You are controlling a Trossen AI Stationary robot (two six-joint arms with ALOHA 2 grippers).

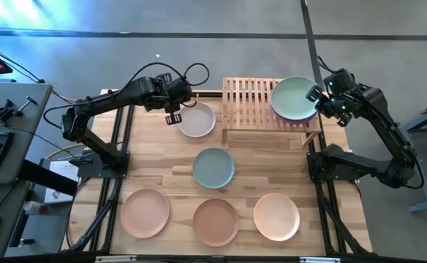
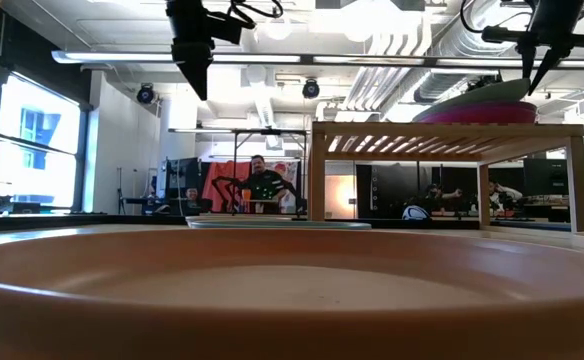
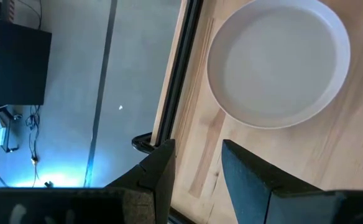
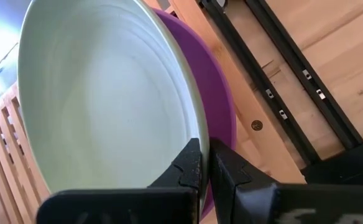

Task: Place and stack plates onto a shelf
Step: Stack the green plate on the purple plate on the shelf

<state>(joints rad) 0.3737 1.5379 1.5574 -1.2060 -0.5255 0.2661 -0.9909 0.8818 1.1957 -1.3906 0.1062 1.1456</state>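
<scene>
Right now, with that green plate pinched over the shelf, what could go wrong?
The right tool grips the mint green plate only by its rim, tilted on the purple plate, so it could slip or land skewed. That stack sits at the shelf edge and might slide off. The left tool, open near the cream plate, could nudge it.

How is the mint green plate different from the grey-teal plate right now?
The mint green plate sits up on the shelf, atop a purple plate; the grey-teal plate lies alone on the table. The right gripper pinches the mint plate's rim; nothing touches the grey-teal one. Both are round and similar in size.
</scene>
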